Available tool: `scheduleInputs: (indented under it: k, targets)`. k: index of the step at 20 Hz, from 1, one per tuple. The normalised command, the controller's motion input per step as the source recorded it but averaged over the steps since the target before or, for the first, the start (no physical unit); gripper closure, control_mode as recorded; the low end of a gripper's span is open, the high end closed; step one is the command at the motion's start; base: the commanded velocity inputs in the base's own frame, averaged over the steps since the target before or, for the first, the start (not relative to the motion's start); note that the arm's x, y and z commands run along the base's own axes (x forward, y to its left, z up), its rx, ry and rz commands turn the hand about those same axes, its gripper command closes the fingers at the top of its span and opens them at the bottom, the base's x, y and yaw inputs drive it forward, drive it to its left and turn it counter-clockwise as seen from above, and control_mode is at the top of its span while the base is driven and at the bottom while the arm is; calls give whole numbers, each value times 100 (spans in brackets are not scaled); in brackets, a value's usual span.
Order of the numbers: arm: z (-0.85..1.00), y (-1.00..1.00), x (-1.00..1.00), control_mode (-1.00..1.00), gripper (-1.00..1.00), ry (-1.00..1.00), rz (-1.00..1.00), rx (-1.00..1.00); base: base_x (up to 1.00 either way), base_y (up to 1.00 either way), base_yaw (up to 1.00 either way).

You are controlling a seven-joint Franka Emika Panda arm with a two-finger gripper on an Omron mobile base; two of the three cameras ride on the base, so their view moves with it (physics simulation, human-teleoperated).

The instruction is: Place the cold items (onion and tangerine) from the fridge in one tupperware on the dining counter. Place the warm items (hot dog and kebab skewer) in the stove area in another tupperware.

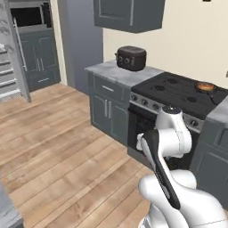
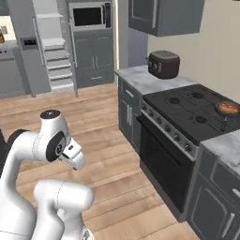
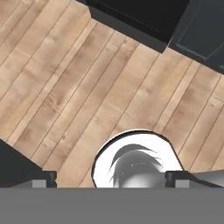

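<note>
Here the gripper (image 3: 112,178) hangs wide and empty over the wood floor (image 3: 65,87), stove (image 3: 131,17) at twelve o'clock.

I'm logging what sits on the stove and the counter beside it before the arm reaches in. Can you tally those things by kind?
Pans: 1, a pan on the stove's back right burner, with orange food in it that is too small to identify.
Dark countertop appliances: 1, the appliance on the grey counter.
Total: 2
</note>
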Motion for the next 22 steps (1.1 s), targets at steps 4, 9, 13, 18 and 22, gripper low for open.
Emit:
scheduleInputs:
  k: [4,9,13,18,22]
  targets:
    - [0,0,0,100,-100,0,0,0,13,-15,-53]
    - [0,0,0,100,-100,0,0,0,46,0,-43]
    - [0,0,0,100,-100,0,0,0,62,0,-38]
    - [0,0,0,100,-100,0,0,0,78,0,-40]
    - [0,0,0,100,-100,0,0,0,78,2,-31]
